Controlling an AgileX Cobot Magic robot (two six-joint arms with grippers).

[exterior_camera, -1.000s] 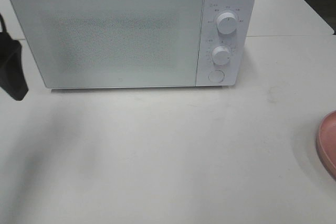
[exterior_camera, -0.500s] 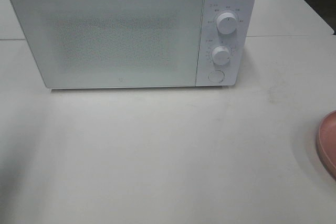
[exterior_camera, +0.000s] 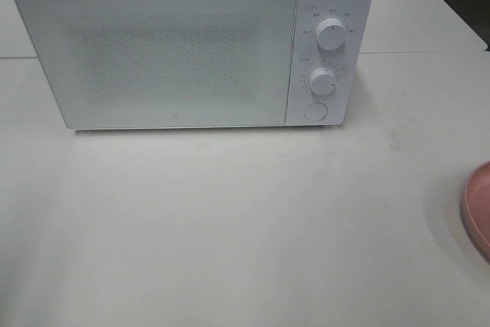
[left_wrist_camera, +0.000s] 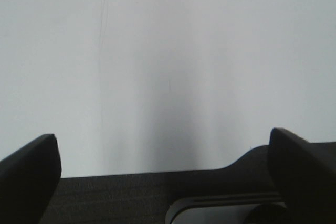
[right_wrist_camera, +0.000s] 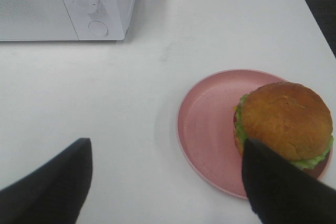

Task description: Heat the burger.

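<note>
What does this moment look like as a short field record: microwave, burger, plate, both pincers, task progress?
microwave: white, door shut, two knobs and a round button on its right panel
burger: whole, on the pink plate, off-centre toward one rim
plate: pink, on the white table, only its edge shows in the high view
left pincer: open, holding nothing, over bare table
right pincer: open, holding nothing, above the table near the plate
task progress: burger not yet picked up, door not yet opened

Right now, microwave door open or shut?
Shut. The microwave door sits flush with its control panel; the burger is outside, on the pink plate.
</note>
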